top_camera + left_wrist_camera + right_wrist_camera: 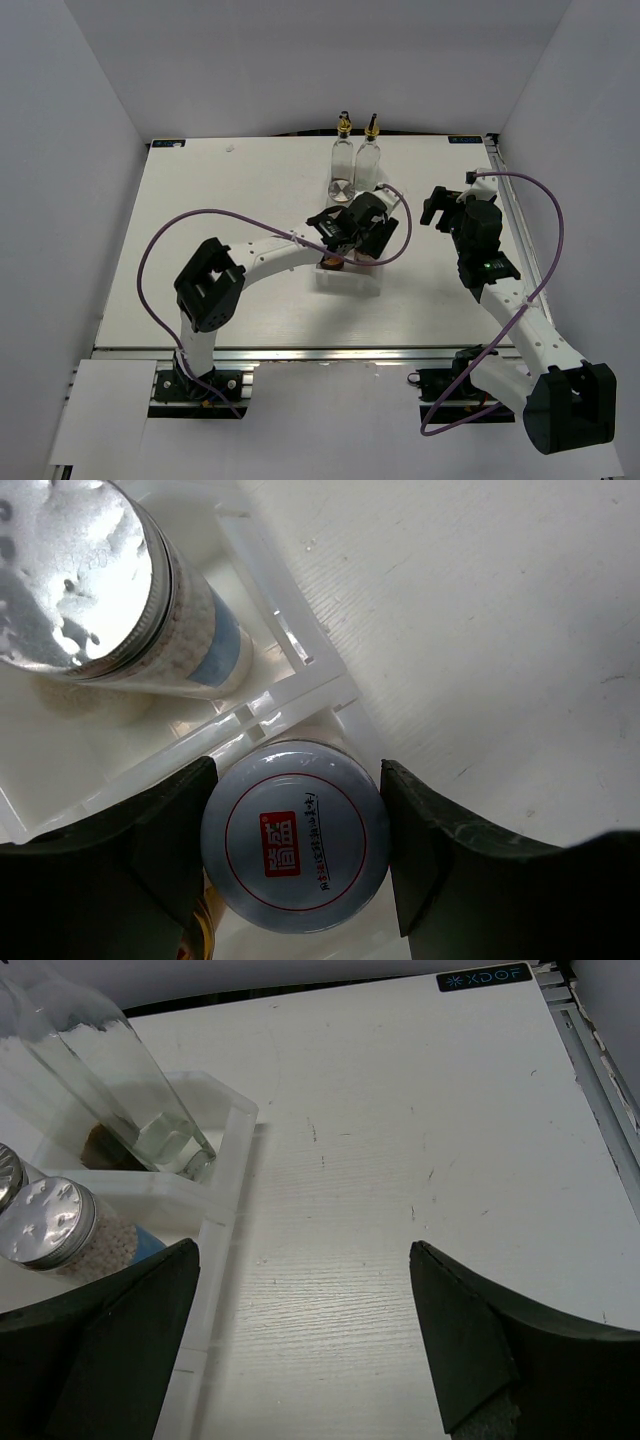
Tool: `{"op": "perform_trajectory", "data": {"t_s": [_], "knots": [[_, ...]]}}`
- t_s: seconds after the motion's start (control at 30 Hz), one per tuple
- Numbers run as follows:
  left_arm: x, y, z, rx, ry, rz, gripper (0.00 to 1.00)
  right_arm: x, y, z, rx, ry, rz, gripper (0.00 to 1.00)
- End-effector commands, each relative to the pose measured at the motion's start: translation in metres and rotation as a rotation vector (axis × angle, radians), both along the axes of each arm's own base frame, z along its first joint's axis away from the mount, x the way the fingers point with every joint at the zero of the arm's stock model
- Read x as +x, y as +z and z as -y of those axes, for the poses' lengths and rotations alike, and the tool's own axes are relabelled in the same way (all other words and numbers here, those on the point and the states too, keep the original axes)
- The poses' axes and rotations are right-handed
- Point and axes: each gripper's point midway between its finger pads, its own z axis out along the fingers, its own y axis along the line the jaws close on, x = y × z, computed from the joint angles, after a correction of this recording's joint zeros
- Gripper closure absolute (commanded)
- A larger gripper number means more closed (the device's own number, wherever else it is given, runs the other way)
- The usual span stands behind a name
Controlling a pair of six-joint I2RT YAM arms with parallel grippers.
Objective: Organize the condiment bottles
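left gripper (297,770) clamps half-wide on the round white-lidded jar (295,840), both dark fingers (160,830) pressed to its smooth lid, at a corner of the white plastic tray (300,660). right gripper (303,1260) gapes fully, empty, above the scuffed white table (420,1160). 2 tall clear glass bottles (343,165) with gold pourers stand at the tray's far end. 2 silver-lidded shakers (50,1225) holding white grains sit just nearer.

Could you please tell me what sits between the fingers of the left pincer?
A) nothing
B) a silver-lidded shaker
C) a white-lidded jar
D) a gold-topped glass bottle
C: the left wrist view shows the white-lidded jar, red label on top, flanked closely by both fingers of the left pincer; the silver-lidded shaker stands apart in the tray.
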Motion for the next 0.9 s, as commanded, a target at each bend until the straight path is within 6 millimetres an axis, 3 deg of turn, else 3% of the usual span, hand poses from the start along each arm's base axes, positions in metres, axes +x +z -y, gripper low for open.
{"op": "perform_trajectory", "data": {"t_s": [0.0, 0.2, 0.3, 0.33, 0.4, 0.5, 0.73, 0.87], "knots": [[0.003, 0.024, -0.006, 0.013, 0.05, 0.053, 0.95, 0.003, 0.021, 0.005, 0.009, -0.021, 0.067, 0.11], [0.004, 0.034, -0.011, 0.011, 0.076, 0.077, 1.0, 0.003, 0.021, 0.005, 0.007, -0.021, 0.067, 0.11], [-0.002, 0.027, -0.002, -0.011, 0.035, 0.044, 0.86, 0.003, 0.02, 0.005, 0.004, -0.024, 0.063, 0.11], [-0.002, 0.022, -0.001, -0.007, 0.036, 0.036, 0.7, 0.003, 0.02, 0.005, 0.004, -0.024, 0.063, 0.11], [-0.002, 0.016, -0.001, 0.007, 0.041, 0.026, 0.6, 0.004, 0.02, 0.005, 0.004, -0.024, 0.064, 0.11], [0.0, 0.012, 0.002, 0.015, 0.046, 0.013, 0.26, 0.003, 0.021, 0.005, 0.005, -0.022, 0.066, 0.1], [-0.001, 0.036, 0.001, -0.02, 0.045, 0.036, 0.2, 0.002, 0.021, 0.005, 0.007, -0.023, 0.069, 0.11], [-0.004, 0.052, 0.0, -0.049, 0.043, 0.049, 0.09, 0.002, 0.022, 0.005, 0.008, -0.021, 0.07, 0.11]]}}
